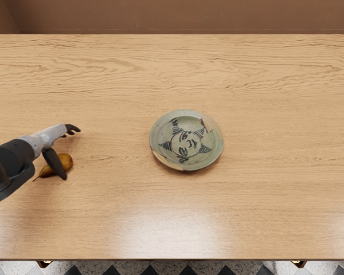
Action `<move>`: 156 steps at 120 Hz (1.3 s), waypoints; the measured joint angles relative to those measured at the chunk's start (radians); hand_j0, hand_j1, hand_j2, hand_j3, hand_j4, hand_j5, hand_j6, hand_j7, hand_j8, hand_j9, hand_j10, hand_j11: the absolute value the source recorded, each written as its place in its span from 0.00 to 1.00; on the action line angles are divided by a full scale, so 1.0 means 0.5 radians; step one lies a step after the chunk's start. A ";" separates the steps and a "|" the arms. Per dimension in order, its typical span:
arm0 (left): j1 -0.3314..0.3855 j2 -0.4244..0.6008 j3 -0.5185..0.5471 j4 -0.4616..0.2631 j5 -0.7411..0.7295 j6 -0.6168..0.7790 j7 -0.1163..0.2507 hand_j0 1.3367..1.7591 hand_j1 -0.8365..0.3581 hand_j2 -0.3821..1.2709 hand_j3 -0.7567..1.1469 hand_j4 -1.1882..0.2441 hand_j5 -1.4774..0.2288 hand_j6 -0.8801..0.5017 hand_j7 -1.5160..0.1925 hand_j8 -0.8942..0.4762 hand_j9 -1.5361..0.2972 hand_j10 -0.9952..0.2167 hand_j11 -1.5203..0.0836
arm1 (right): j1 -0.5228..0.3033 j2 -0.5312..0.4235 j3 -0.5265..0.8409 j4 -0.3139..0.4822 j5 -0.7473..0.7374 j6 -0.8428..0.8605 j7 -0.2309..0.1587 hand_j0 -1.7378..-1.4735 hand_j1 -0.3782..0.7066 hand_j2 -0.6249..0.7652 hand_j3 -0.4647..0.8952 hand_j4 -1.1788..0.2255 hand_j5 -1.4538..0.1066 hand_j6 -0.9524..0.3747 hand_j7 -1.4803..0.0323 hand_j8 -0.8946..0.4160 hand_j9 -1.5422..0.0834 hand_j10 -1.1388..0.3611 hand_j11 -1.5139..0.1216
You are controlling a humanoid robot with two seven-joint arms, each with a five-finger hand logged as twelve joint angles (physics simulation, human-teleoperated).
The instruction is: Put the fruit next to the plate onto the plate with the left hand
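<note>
Pear (pixel 63 162) lies on table (pixel 246 217), well apart from plate (pixel 155 137); left hand (pixel 62 132) over it, fingers spread.

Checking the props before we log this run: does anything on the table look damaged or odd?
The plate looks chipped: its upper-right rim shows a notch with a crack line running inward. The pear lies on its side, well left of it.

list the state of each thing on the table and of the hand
pear: lying on its side on the table, left of the plate, not on it
plate: flat on the table, no fruit on it, far right rim looks chipped
left hand: open, fingers spread over the pear, thumb crossing in front of it
</note>
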 joint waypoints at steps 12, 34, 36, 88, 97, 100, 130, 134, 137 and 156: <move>0.000 0.005 0.010 -0.003 -0.001 0.027 0.000 0.76 0.80 0.26 0.40 0.69 0.72 0.49 0.74 0.51 0.70 0.66 0.79 | 0.000 0.000 0.000 0.000 0.000 0.001 0.000 0.30 0.03 0.45 0.34 0.84 0.93 0.72 0.98 0.68 0.95 0.76 0.93; 0.000 0.058 0.047 -0.056 0.001 0.121 0.000 0.76 0.80 0.26 0.40 0.69 0.72 0.49 0.74 0.51 0.70 0.66 0.79 | 0.000 0.000 0.000 0.000 0.000 0.000 0.000 0.30 0.03 0.45 0.34 0.84 0.93 0.72 0.98 0.68 0.95 0.76 0.93; 0.000 0.058 0.050 -0.061 0.001 0.128 0.000 0.76 0.80 0.26 0.40 0.69 0.72 0.49 0.74 0.51 0.70 0.66 0.79 | 0.000 0.000 0.000 0.000 0.000 0.000 0.000 0.30 0.03 0.45 0.34 0.84 0.93 0.72 0.98 0.68 0.95 0.76 0.93; 0.000 0.119 0.138 -0.186 -0.006 0.244 0.000 0.76 0.80 0.26 0.40 0.69 0.72 0.49 0.74 0.50 0.70 0.66 0.79 | 0.000 0.000 0.000 0.000 0.000 -0.001 0.000 0.30 0.03 0.45 0.34 0.84 0.93 0.72 0.98 0.68 0.95 0.76 0.93; 0.000 0.116 0.149 -0.193 -0.007 0.260 0.000 0.76 0.80 0.26 0.40 0.69 0.72 0.49 0.74 0.50 0.70 0.65 0.79 | 0.000 0.000 0.000 0.000 0.000 -0.001 0.000 0.30 0.03 0.45 0.34 0.84 0.93 0.72 0.98 0.68 0.95 0.76 0.93; 0.000 0.116 0.152 -0.194 -0.007 0.264 0.000 0.76 0.79 0.26 0.40 0.68 0.71 0.49 0.73 0.50 0.70 0.65 0.78 | 0.000 0.000 0.000 0.000 0.000 -0.001 0.000 0.30 0.03 0.45 0.34 0.84 0.93 0.72 0.98 0.68 0.95 0.76 0.93; -0.003 0.179 0.159 -0.197 -0.009 0.279 0.000 0.76 0.74 0.27 0.40 0.65 0.67 0.44 0.69 0.46 0.65 0.60 0.74 | 0.000 0.000 0.000 0.000 -0.001 -0.001 0.000 0.30 0.03 0.45 0.34 0.84 0.93 0.72 0.98 0.68 0.95 0.76 0.93; -0.001 0.178 0.159 -0.197 -0.009 0.280 0.000 0.76 0.73 0.27 0.40 0.64 0.66 0.44 0.69 0.45 0.65 0.60 0.73 | 0.000 0.000 -0.001 0.000 -0.001 -0.001 0.000 0.30 0.03 0.45 0.34 0.84 0.93 0.72 0.98 0.68 0.95 0.76 0.93; 0.000 0.175 0.159 -0.197 -0.009 0.280 0.000 0.76 0.72 0.27 0.40 0.64 0.66 0.44 0.68 0.45 0.65 0.59 0.73 | 0.000 0.000 0.000 0.000 -0.001 -0.001 0.000 0.30 0.03 0.45 0.34 0.84 0.93 0.72 0.98 0.68 0.95 0.76 0.93; 0.000 0.160 0.159 -0.196 -0.010 0.282 0.000 0.76 0.70 0.27 0.40 0.62 0.64 0.42 0.66 0.43 0.63 0.57 0.71 | 0.000 0.000 0.000 0.000 0.000 -0.001 0.000 0.30 0.03 0.45 0.34 0.84 0.93 0.72 0.98 0.68 0.95 0.76 0.93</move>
